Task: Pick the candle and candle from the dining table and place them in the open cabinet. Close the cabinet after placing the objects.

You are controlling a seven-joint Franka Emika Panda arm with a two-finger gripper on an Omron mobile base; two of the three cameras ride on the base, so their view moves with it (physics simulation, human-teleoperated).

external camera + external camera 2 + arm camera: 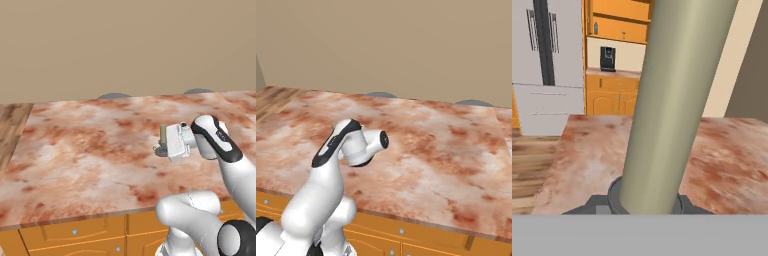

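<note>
Olive candle (pixel 163 133), a thin upright stick on a dark grey round base (pixel 161 151), held in the gripper above the marbled dining table (pixel 90 155) toward the robot's side of the top. In the hand view the stick (pixel 672 105) rises very close to the camera, its base (pixel 614 196) low in the picture. The gripper (pixel 161 148) sits level with the base, right against the candle; its fingers are closed on the base. Judged by form, the candle is light and rigid but top-heavy and smooth, so it would tip or slide readily; the low base or the foot of the stick looks the safest hold. Orange drawers (pixel 75 232) lie beneath the tabletop.
</note>
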